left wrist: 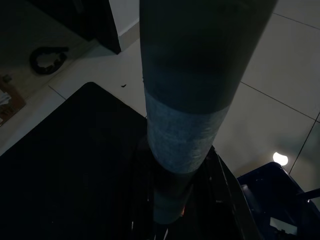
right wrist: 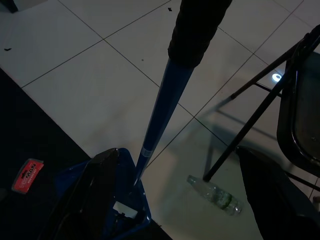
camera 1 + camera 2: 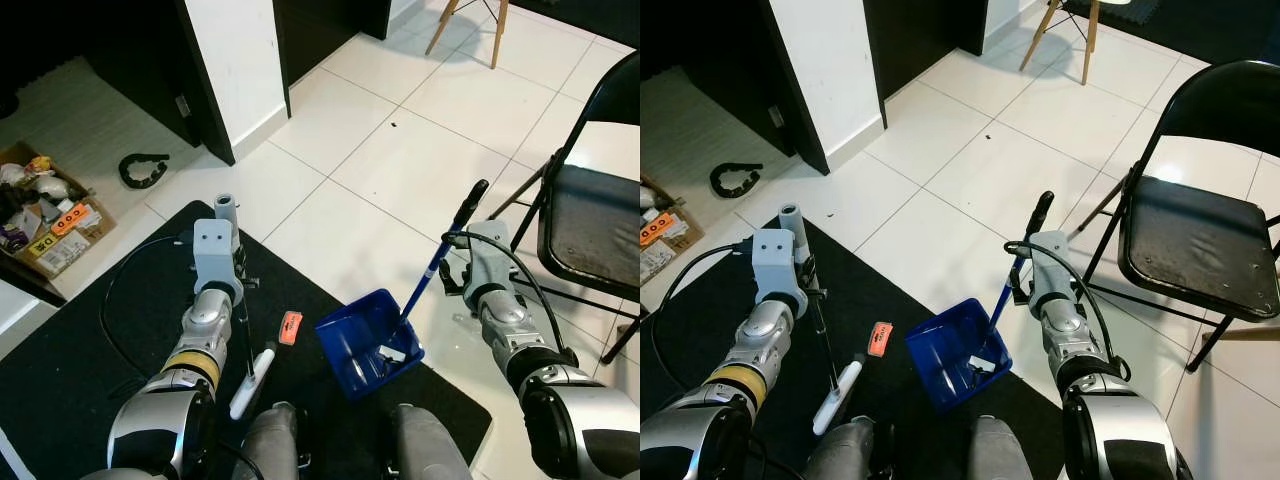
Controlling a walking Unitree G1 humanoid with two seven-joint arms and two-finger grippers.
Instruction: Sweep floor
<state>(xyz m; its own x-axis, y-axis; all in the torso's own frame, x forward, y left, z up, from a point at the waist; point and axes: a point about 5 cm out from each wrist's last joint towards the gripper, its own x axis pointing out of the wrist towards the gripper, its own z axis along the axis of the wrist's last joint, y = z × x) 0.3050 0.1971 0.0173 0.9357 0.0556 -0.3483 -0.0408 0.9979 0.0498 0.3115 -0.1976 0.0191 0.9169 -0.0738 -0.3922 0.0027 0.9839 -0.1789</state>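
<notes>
My left gripper (image 3: 238, 272) is shut on the broom pole (image 3: 225, 207). The pole's grey top sticks up above the wrist, and its thin lower shaft runs down to a white end (image 3: 250, 385) on the black mat. The pole (image 1: 185, 115) also looms close in the left wrist view. A blue dustpan (image 3: 368, 343) stands at the mat's edge with a white scrap inside. Its blue handle (image 3: 432, 268) with a black grip leans up between the spread fingers of my open right gripper (image 3: 452, 268). An orange packet (image 3: 290, 327) lies on the mat beside the pan.
A black folding chair (image 3: 590, 220) stands close on the right, with a plastic bottle (image 2: 216, 195) on the tiles by its legs. A cardboard box of clutter (image 3: 45, 225) and a black ring (image 3: 143, 170) lie at the left. A white wall corner (image 3: 235, 70) is ahead.
</notes>
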